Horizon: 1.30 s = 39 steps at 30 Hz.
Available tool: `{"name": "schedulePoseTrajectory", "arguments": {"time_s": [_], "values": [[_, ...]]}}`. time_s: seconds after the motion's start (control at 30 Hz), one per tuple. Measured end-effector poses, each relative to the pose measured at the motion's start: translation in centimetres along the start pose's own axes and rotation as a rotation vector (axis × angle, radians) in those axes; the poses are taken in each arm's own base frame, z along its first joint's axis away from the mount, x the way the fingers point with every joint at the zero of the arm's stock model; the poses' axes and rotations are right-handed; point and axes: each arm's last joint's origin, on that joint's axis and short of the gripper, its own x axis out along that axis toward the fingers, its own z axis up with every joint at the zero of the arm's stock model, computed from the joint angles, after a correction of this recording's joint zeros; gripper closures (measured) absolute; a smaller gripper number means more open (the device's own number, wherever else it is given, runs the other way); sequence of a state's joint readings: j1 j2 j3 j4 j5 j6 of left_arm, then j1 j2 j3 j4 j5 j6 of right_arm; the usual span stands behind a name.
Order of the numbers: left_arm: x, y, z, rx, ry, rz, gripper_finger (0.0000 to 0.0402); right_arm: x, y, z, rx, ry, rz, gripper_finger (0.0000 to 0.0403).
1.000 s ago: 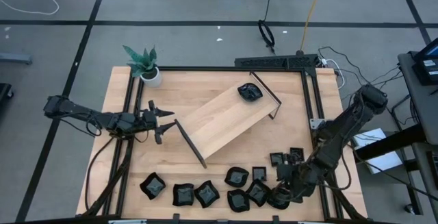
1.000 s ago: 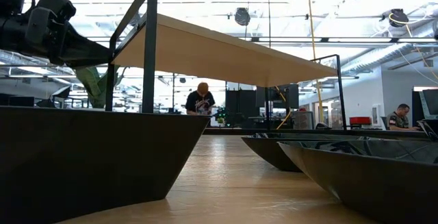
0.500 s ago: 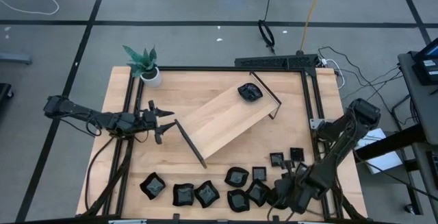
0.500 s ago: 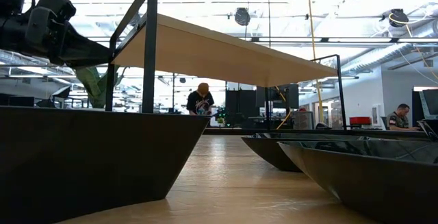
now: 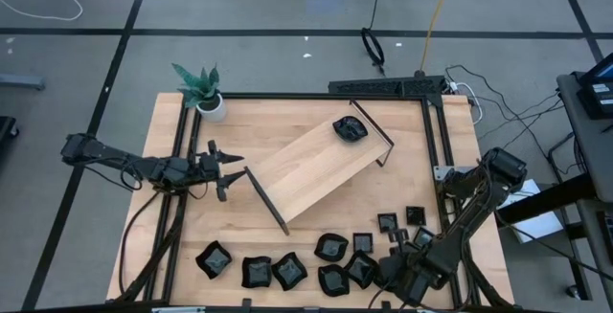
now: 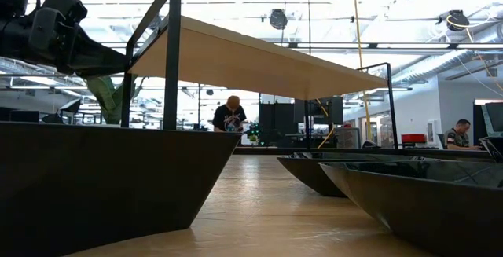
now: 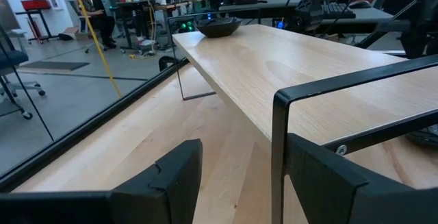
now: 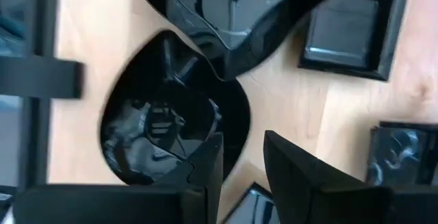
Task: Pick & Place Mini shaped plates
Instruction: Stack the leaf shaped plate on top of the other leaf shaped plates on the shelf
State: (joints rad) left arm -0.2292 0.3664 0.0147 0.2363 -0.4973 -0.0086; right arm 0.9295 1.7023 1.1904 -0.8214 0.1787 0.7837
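One mini plate (image 5: 351,129) sits on the wooden tray (image 5: 311,169); the rest lie along the table's (image 5: 287,112) near edge. The right hand (image 8: 239,159), fingers narrowly apart above a rounded plate's rim (image 8: 229,125), hasn't lifted it; the left hand (image 5: 225,165) waits with fingers spread beside the tray

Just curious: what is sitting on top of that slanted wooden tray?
One small black dish sits near the far end of the wooden tray; the rest of its top is bare. What lies beneath it is hidden.

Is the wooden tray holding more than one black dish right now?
No, the high view shows a single black dish at the far end of the tray; the others lie on the table.
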Motion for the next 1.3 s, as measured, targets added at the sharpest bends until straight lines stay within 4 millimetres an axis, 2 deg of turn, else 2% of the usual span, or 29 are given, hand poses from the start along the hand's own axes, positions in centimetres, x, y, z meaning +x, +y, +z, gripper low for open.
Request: {"name": "schedulePoseTrajectory", "arguments": {"time_s": [0.43, 1.3], "values": [[0.0, 0.0, 0.0, -0.001, -0.001, -0.001, 0.0192, 2.0, -0.7, -1.1, 0.0, -0.002, -0.003, 0.031], [0.0, 0.0, 0.1, 0.0, -0.001, -0.001, 0.0192, 2.1, -0.4, -0.4, 0.031, -0.059, 0.043, 0.031]]}}
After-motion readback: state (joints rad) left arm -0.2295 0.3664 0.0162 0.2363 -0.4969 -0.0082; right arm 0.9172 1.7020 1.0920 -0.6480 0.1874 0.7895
